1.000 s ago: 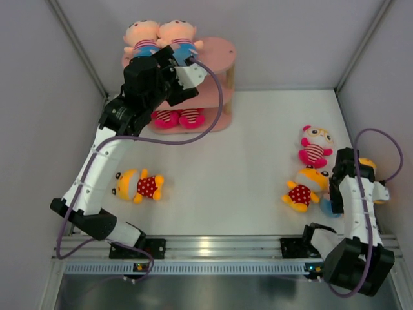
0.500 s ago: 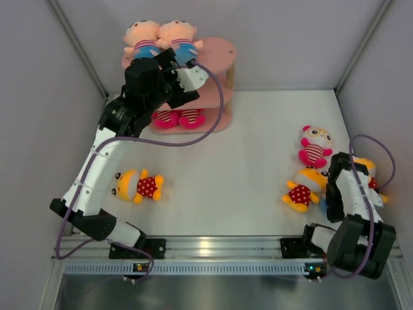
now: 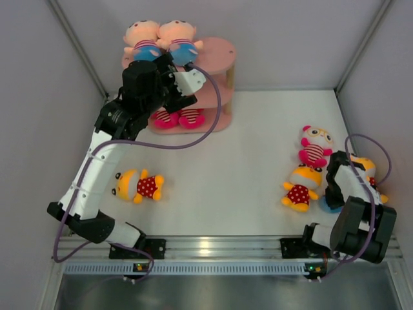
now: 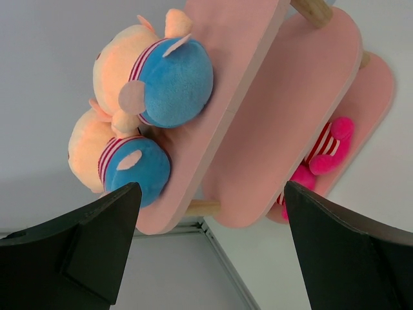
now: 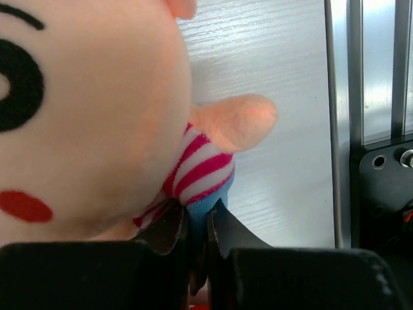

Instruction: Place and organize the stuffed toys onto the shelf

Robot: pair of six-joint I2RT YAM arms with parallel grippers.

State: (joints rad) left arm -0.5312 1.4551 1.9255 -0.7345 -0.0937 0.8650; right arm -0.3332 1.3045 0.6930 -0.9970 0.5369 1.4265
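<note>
enclosing white table (image 3: 245, 142), grey walls (image 3: 290, 39); pink shelf (image 3: 218, 53) at back-left corner.

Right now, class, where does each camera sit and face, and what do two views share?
Top external: above and behind, facing down at table, shelf; left arm, right arm show.
Left wrist: up by the shelf, facing it; left jaws open at lower corners.
Right wrist: low over table, facing a peach-headed doll; right jaws pinch its bottom.
Shared: top and left wrist both show two peach dolls atop the shelf.
</note>
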